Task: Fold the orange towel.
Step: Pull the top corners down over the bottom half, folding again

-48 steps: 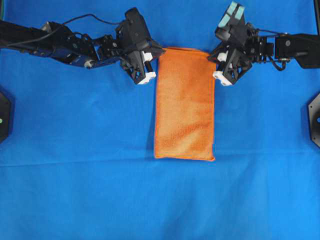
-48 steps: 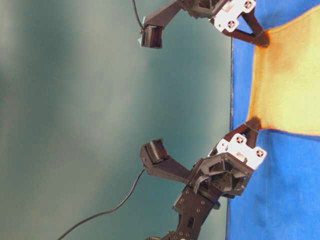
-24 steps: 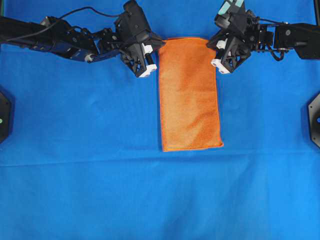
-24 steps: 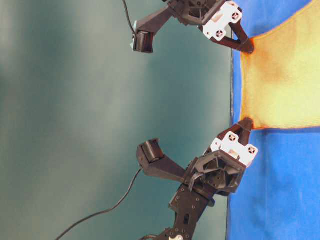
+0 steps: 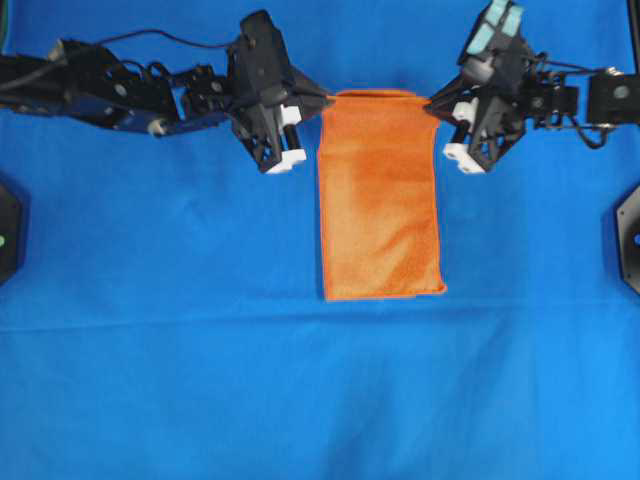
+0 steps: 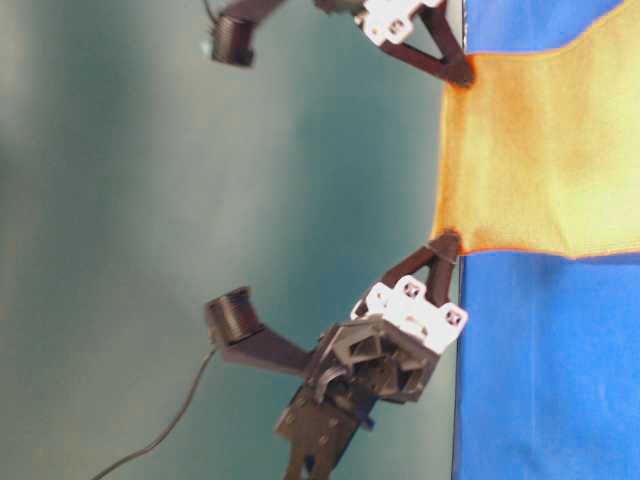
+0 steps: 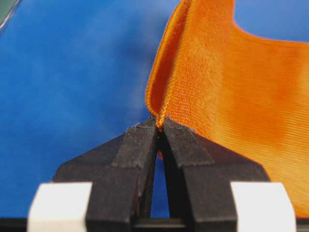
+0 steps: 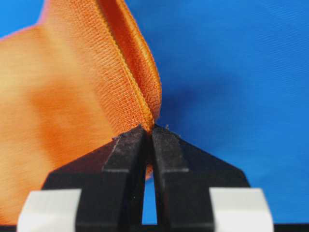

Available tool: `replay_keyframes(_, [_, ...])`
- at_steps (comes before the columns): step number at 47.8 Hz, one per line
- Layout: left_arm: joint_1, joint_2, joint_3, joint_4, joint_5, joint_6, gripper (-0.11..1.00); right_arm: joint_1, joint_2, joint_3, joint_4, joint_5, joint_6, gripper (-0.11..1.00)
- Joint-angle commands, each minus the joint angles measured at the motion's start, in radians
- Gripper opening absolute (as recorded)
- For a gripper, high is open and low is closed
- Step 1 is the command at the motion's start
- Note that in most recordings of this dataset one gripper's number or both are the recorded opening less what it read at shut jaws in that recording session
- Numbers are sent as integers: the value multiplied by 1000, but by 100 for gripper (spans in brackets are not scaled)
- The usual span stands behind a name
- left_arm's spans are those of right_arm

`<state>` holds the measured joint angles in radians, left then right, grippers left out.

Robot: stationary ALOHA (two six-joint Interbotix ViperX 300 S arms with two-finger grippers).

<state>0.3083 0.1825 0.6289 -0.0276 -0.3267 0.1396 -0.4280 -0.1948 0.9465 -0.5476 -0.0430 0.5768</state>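
The orange towel lies as a long, narrow folded rectangle on the blue table covering, with its far end lifted by both arms. No container appears in any view.

Left gripper: jaws pressed together on the far left corner of the orange towel. In the left wrist view the two black fingertips meet on the hemmed edge, and a doubled layer of cloth rises straight out from between them and spreads away to the right of the tips. The blue covering fills the area to the left of the tips.

Right gripper: jaws pressed together on the far right corner of the same towel. In the right wrist view the fingertips pinch the stitched hem, and the cloth curves up and away to the left of the tips, with blue covering to the right.

In the table-level view, the towel is stretched taut between the two grippers: the right gripper holds one corner, the left gripper holds the other. The held edge is raised clear of the table surface.

From the grippers, the towel extends toward the near side of the table; its near end rests flat on the covering, well apart from both sets of fingertips.
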Motion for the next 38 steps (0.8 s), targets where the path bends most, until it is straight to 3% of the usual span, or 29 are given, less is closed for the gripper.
replay_keyframes(1, [-35, -77, 12, 3, 8, 3, 1, 46, -69, 11, 25, 20, 0, 3])
replay_keyframes(14, [-183, -121, 63, 2, 15, -14, 1, 222, -153, 69, 84, 55, 37, 3])
replay_keyframes(24, [-287, -114, 66, 2, 32, -21, 1, 362, -146, 74, 94, 104, 97, 3])
replay_keyframes(38, [-365, -48, 63, 0, 51, -25, 1, 460, -94, 72, 95, 114, 167, 3])
